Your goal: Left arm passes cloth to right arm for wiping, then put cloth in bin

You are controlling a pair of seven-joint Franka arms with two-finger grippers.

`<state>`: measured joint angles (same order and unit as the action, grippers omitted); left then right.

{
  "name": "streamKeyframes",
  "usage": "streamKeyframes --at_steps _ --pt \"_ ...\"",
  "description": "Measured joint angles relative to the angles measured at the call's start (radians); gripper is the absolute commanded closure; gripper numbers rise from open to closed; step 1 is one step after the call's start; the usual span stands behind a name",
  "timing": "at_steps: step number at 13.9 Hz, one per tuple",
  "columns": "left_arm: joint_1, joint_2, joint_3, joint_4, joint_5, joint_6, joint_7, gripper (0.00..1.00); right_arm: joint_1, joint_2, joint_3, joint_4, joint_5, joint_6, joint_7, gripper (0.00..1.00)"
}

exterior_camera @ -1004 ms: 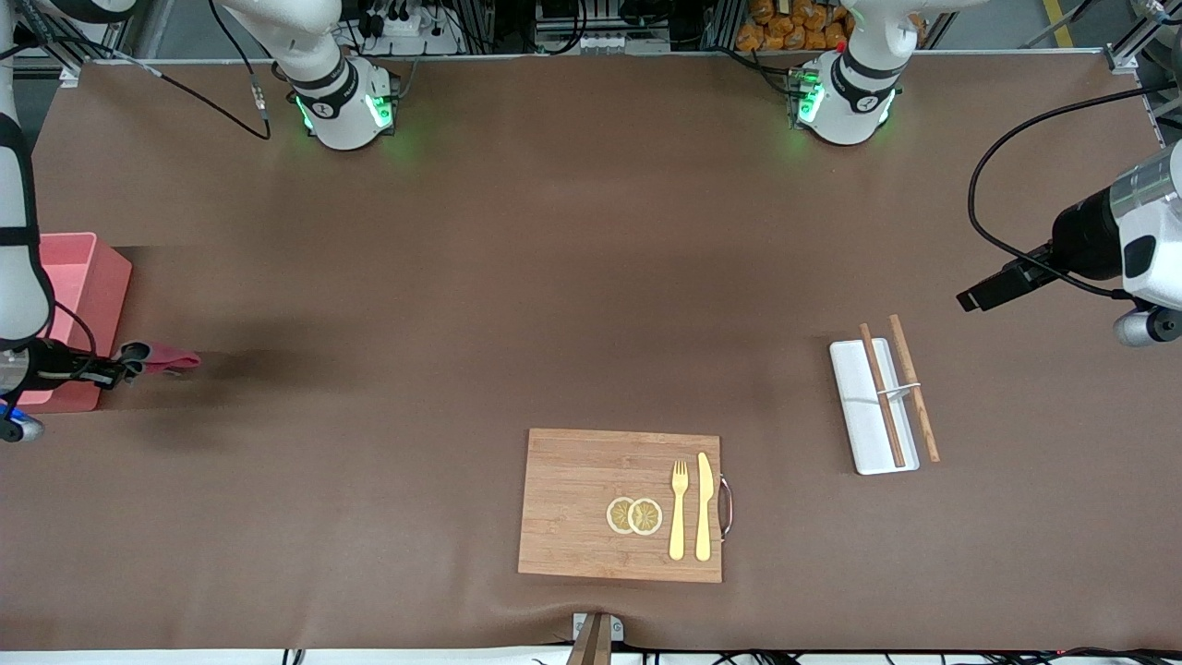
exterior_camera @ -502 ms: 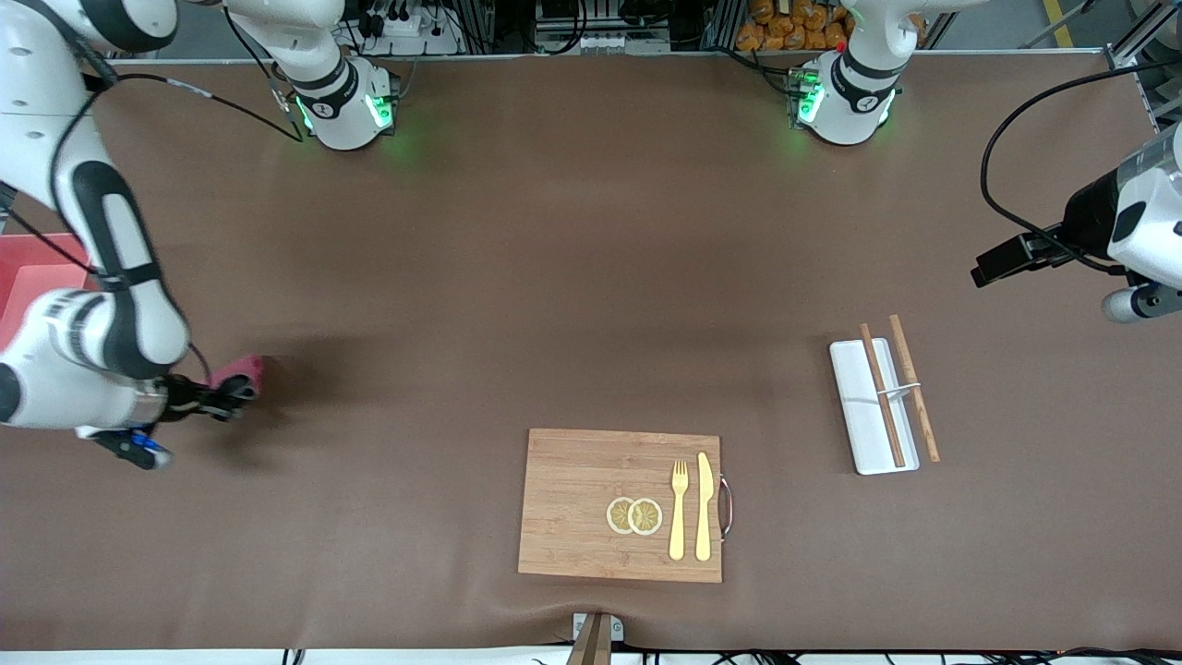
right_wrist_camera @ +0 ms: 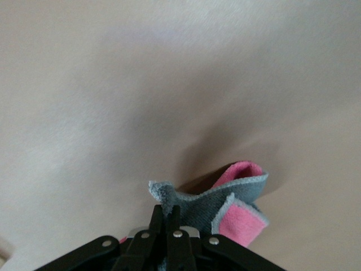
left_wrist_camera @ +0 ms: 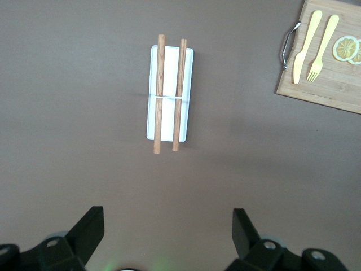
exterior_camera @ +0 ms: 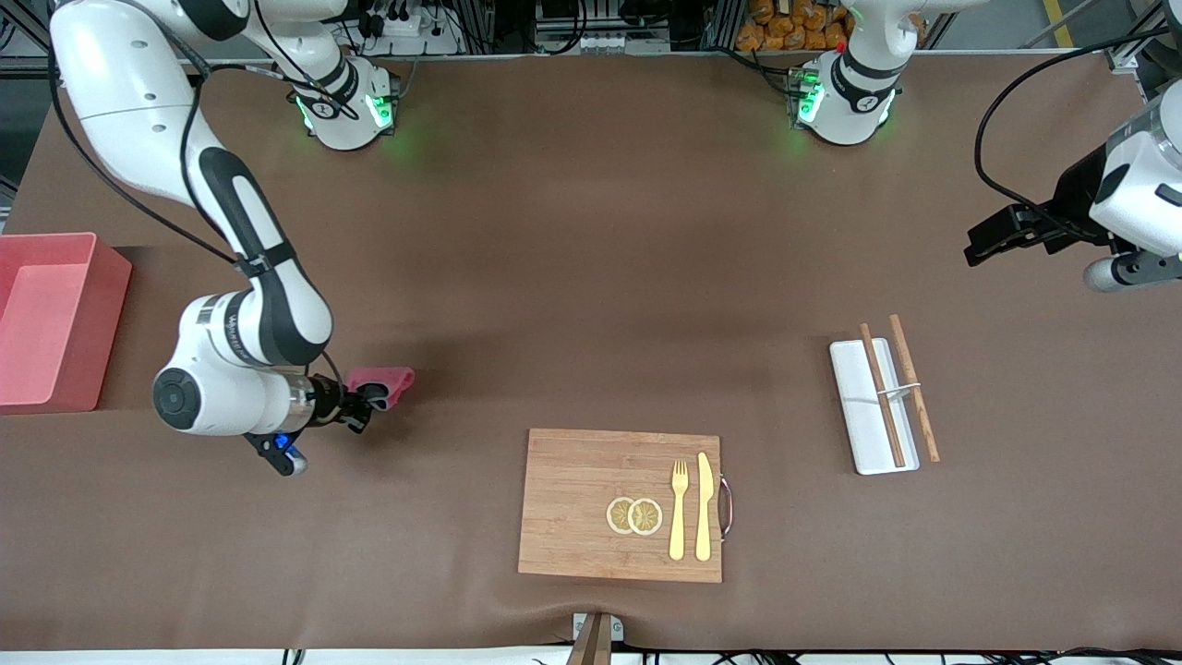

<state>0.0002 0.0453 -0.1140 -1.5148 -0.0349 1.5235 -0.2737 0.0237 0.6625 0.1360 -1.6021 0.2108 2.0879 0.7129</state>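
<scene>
While the right pincer [exterior_camera: 374, 399] is clamped on the cloth [exterior_camera: 383, 380], the pink fabric sticks out past the fingertips toward roughly 2 o'clock in the front view, low over bare tabletop [exterior_camera: 572, 277], toward the right arm's end. In the right wrist view the fingers [right_wrist_camera: 167, 224] are pinched together on the grey edge, with the rest of the cloth [right_wrist_camera: 225, 203] bunched loosely ahead of them, pink side partly showing; I can't tell if it touches the surface. Its long axis runs roughly along the 3-to-9 line, in line with the forearm. The bin [exterior_camera: 55, 319] sits at about 9 o'clock from that pincer, well apart, at the table edge on the right arm's end, open and nothing visible inside. The right arm is clearly the nearer one to both cloth and bin. My read: the cloth is already picked up and this is the wiping stage; the bin drop means swinging toward 9 o'clock. The left pincer [left_wrist_camera: 168, 234] is spread apart and empty, waiting high over the left arm's end of the table, looking down on the white tray [left_wrist_camera: 169, 93] and its two wooden sticks [left_wrist_camera: 159, 93]. Labels: there's small writing on the right arm's wrist housing, too small to read; nothing else is legible.
</scene>
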Motion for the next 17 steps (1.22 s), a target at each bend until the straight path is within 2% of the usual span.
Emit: streamKeyframes --at_steps 4,8,13,17 --pt "0.005 -0.016 0.004 -0.018 0.0 0.016 0.002 0.0 -0.043 -0.046 -0.018 0.052 0.004 -0.12 -0.059 1.0" --pt "0.005 -0.011 0.005 -0.017 0.0 0.024 0.003 0.0 -0.185 -0.091 -0.027 0.174 -0.005 -0.339 -0.268 1.0" --pt "0.003 -0.009 0.004 -0.012 0.0 0.026 0.003 0.0 -0.356 -0.115 -0.035 0.316 -0.11 -0.563 -0.534 1.0" --pt "0.002 -0.006 0.003 -0.011 0.0 0.026 0.004 0.0 -0.52 -0.119 -0.039 0.409 -0.202 -0.623 -0.822 1.0"
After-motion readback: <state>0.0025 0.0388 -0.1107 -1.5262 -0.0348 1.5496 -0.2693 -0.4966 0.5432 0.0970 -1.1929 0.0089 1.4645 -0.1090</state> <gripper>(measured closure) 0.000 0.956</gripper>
